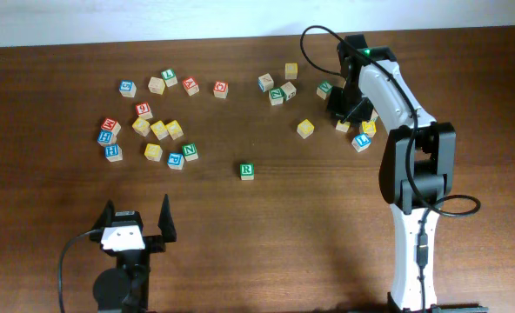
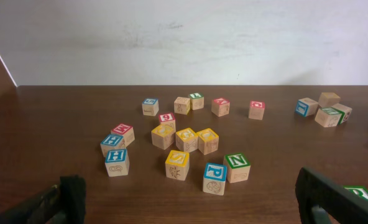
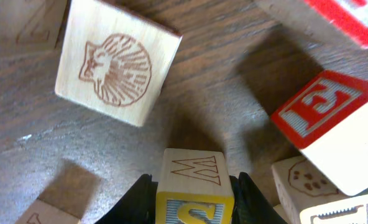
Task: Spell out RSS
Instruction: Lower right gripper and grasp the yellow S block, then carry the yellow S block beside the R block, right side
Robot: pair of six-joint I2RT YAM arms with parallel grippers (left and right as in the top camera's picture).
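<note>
We clamp our right gripper point(image 3: 193, 200) on a yellow S cube point(image 3: 193, 171) to join the R cube point(image 1: 246, 170); our left gripper point(image 1: 136, 210) sits wide apart.

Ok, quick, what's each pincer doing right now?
Left pincer: open, empty.
Right pincer: closed on a yellow S cube.

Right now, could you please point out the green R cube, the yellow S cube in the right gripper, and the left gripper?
green R cube point(image 1: 246, 170), overhead view, lettered top face.
yellow S cube point(image 3: 193, 177), right wrist view, engraved wooden face.
left gripper point(image 1: 137, 203), overhead view, midway between its open fingertips.
</note>
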